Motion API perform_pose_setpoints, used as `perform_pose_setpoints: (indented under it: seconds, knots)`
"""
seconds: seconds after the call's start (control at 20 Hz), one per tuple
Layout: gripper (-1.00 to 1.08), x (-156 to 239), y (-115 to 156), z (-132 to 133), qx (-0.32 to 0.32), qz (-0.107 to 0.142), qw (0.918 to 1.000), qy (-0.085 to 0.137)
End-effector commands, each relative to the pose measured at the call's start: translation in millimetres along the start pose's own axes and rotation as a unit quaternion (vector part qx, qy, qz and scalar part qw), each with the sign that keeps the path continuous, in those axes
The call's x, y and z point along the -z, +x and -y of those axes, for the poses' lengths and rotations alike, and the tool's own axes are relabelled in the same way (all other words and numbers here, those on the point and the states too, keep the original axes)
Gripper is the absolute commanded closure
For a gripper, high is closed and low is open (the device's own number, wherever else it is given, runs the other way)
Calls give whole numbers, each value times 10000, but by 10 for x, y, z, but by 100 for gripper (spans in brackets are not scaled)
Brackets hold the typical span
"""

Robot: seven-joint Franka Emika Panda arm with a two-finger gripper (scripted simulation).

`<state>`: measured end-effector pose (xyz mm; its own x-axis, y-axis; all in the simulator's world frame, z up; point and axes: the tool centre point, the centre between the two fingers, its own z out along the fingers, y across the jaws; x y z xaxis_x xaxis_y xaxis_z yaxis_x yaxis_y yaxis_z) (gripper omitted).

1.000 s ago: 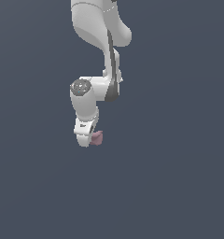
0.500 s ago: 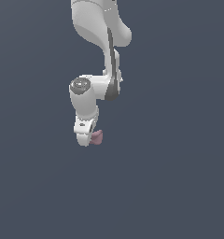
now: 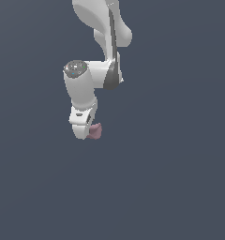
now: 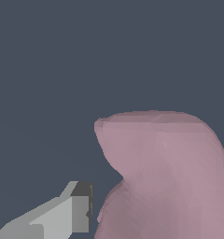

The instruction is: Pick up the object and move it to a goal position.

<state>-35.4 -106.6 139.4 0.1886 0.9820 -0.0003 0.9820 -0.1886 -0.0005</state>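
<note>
While my arm hangs there, the jaws look clamped on the pink object, pretty snug.

There is one white robot arm. It has one gripper at its end. There is one pink lumpy object, and the wrist view shows that same one object up close.

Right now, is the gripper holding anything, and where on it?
Yes. The pink object sits between the fingers of the gripper, at its lower part.
</note>
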Motion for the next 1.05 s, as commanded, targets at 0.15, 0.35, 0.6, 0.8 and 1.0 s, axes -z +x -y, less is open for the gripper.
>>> perform_pose_setpoints:
  seconds: [0.15, 0.35, 0.6, 0.8, 1.0]
  knots:
    - [108, 532, -38, 35, 4, -4, 10000, -4]
    - [108, 881, -65, 54, 4, -4, 10000, -4]
    - [108, 1188, -92, 63, 4, -8, 10000, -3]
    - [108, 1323, -106, 62, 1, -6, 10000, -3]
    - [108, 1367, -110, 60, 1, -6, 10000, -3]
